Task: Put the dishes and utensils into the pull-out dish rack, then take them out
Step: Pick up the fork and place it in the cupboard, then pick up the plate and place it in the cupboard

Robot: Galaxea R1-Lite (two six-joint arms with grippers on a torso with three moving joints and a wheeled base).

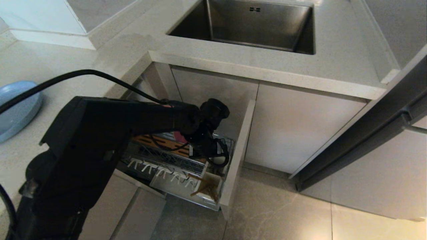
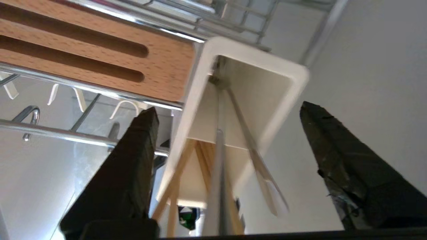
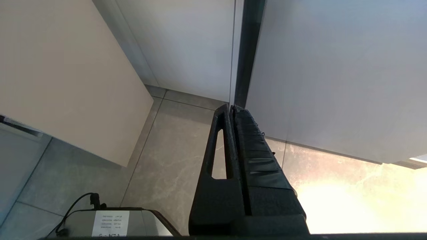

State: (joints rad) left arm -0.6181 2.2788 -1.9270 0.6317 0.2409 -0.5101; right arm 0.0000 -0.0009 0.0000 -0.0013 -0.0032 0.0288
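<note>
My left gripper (image 2: 227, 113) hangs released over the spoon (image 2: 218, 173) in its utensil cup (image 2: 293, 71); next, the plate (image 1: 16, 110).

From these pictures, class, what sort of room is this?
Most likely a home kitchen: a steel sink set into a pale counter, with a pull-out dish rack holding chopsticks below it.

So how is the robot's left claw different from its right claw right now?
The left gripper has its fingers spread wide apart; the right gripper has its fingers pressed together. The left one hangs over the white utensil cup in the pull-out dish rack, where the spoon and chopsticks stand; the right one is parked over the floor, near nothing. Both are black and hold nothing.
</note>
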